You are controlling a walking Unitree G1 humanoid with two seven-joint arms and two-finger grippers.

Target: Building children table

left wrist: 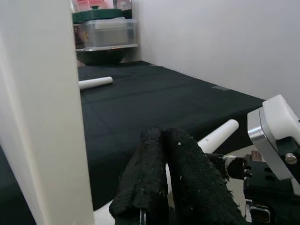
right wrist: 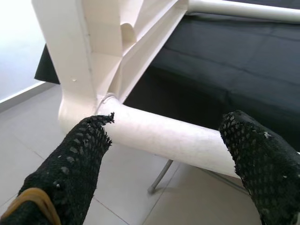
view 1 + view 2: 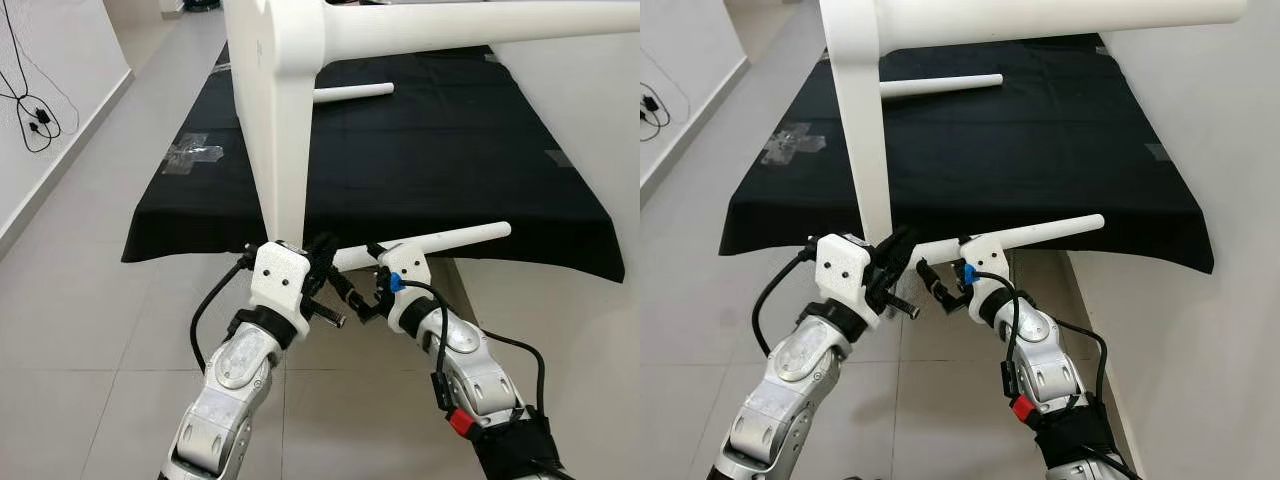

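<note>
White table frame (image 3: 275,120) | legs fitted | left pincer (image 1: 164,183) closed, empty | right pincer (image 2: 173,140) spread around one leg

Fitted leg (image 3: 353,93) at far corner of frame (image 3: 275,120)

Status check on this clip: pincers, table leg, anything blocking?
Left pincer shut, by the table frame. Right pincer open around the white leg at its socket. Far leg is fitted to the frame. Nothing blocking.

A black cloth (image 3: 420,150) is spread over the worktop. Strips of clear tape (image 3: 192,153) are stuck at its corner. A black cable (image 3: 35,118) is seen against the wall, above the tiled floor (image 3: 80,300).
</note>
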